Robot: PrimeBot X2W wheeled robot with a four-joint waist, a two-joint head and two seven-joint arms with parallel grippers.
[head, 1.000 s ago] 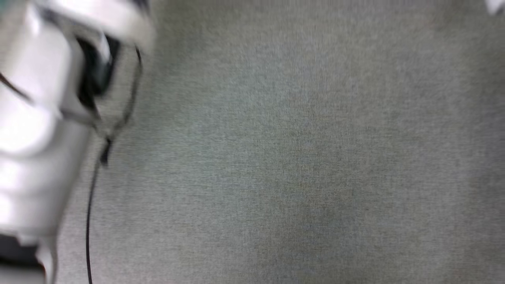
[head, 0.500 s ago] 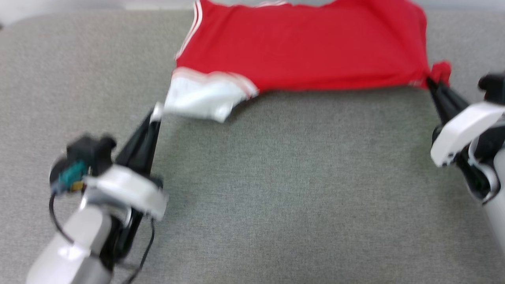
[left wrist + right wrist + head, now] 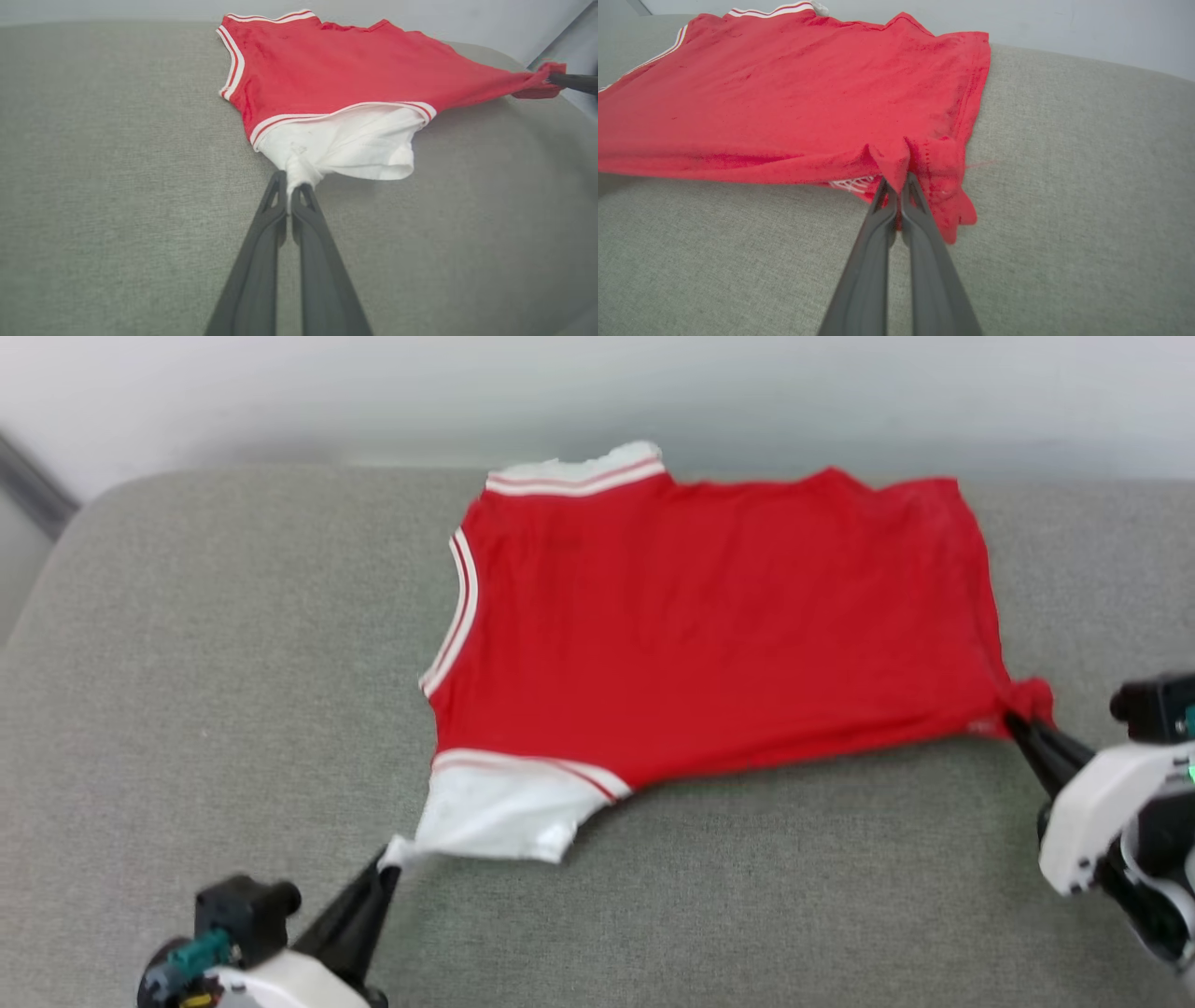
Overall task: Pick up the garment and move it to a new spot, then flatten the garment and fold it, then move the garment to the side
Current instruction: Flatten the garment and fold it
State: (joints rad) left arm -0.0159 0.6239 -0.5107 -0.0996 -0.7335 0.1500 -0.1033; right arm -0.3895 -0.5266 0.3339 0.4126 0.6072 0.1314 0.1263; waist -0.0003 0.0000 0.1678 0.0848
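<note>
Both pairs of jaws are pinched fully together on cloth: the left jaws clamp a twisted tip of the white sleeve (image 3: 303,170), and the right jaws clamp a bunched red hem corner (image 3: 896,163). Between them the garment (image 3: 719,625) lies spread on the grey cushion (image 3: 233,663), toward its far edge by the pale wall (image 3: 597,383). No lettering shows on its upper face.

Each hold looks to be only a small pinch of thin fabric, so a harder tug could slip it free. An uneven pull would probably skew the body and drag new creases into it. The sleeve is drawn into a cone, and releasing it that way may leave it crumpled instead of flat. The cushion's coarse weave could also catch the underside of the cloth.

The shirt is a soft, matte knit with faint wrinkles. Striped trim (image 3: 457,607) edges the neckline and the sleeve seam. The cushion is a nubbly woven grey with rounded corners. The fingers are long, dark, smooth and tapered.
</note>
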